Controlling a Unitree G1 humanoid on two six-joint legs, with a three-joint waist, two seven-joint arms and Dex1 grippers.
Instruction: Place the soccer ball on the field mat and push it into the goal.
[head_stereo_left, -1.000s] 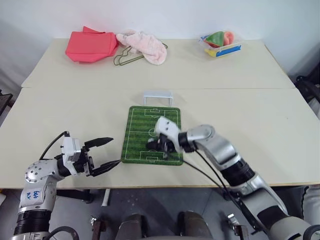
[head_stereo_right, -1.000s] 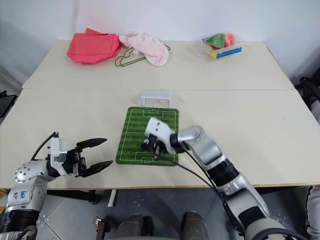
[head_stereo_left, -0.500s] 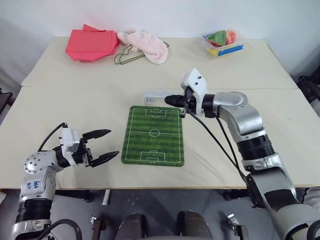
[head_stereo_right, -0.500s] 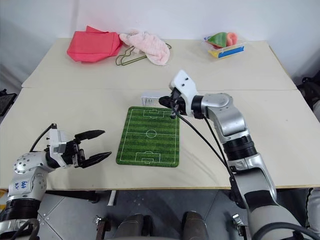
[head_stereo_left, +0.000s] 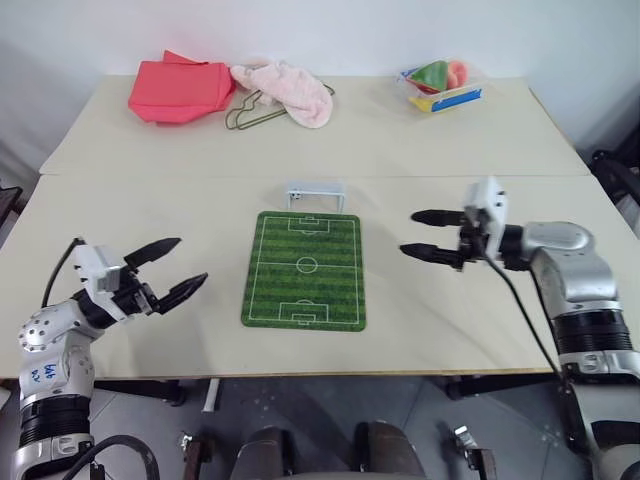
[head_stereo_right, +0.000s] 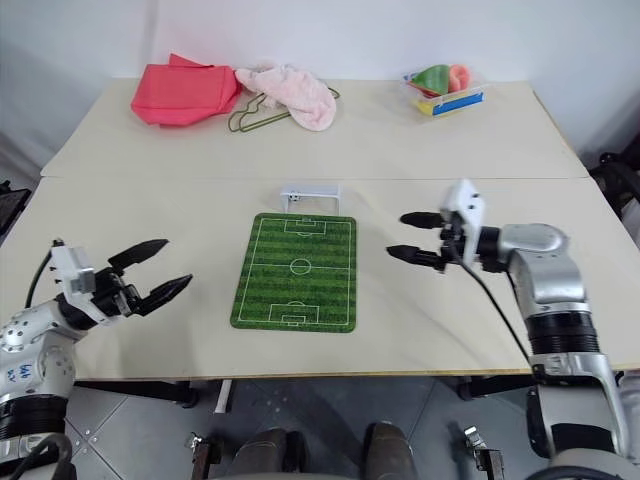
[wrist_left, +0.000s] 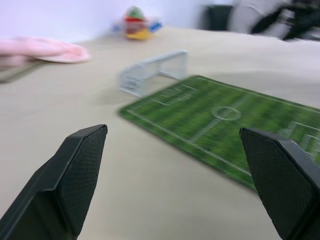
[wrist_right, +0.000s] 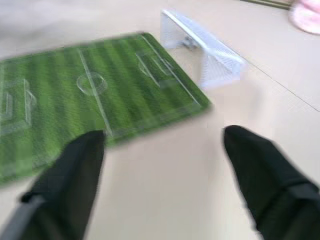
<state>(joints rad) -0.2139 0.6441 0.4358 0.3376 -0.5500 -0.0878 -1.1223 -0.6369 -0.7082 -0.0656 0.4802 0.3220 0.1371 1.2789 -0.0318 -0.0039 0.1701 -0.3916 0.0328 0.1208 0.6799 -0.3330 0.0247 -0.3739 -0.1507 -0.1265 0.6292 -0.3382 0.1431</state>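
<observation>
Looking for the soccer ball first and finding none on the green stripes of the field mat (head_stereo_left: 305, 270), nor between any fingers. Spotting a small grey speck (wrist_right: 189, 43) inside the goal (head_stereo_left: 314, 190), maybe the ball, but too small and blurry to tell. Seeing the goal standing upright just past the far short end of the mat, very near it, with its open side facing the pitch. Moving outward to the right gripper (head_stereo_left: 410, 232): spread wide apart, let go, holding nothing, hanging above the bare table (head_stereo_left: 450, 140) to the right of the mat and pointing toward it. Then to the left gripper (head_stereo_left: 190, 260): also spread wide and holding nothing, off to the left of the mat, well apart from it. Farther back, noting a red cloth (head_stereo_left: 175, 92), a pink towel (head_stereo_left: 290, 88) lying partly on a wire hanger (head_stereo_left: 245, 112), and a clear box of toy food (head_stereo_left: 440, 85), all along the far side of the table and well away from the play. Judging by all this: likely at the very end of the job, push done, if that speck really is the ball. Next, checking inside the goal; if no ball there, hunting for it, pinching it gently, setting it on the mat and nudging it straight at the net.
</observation>
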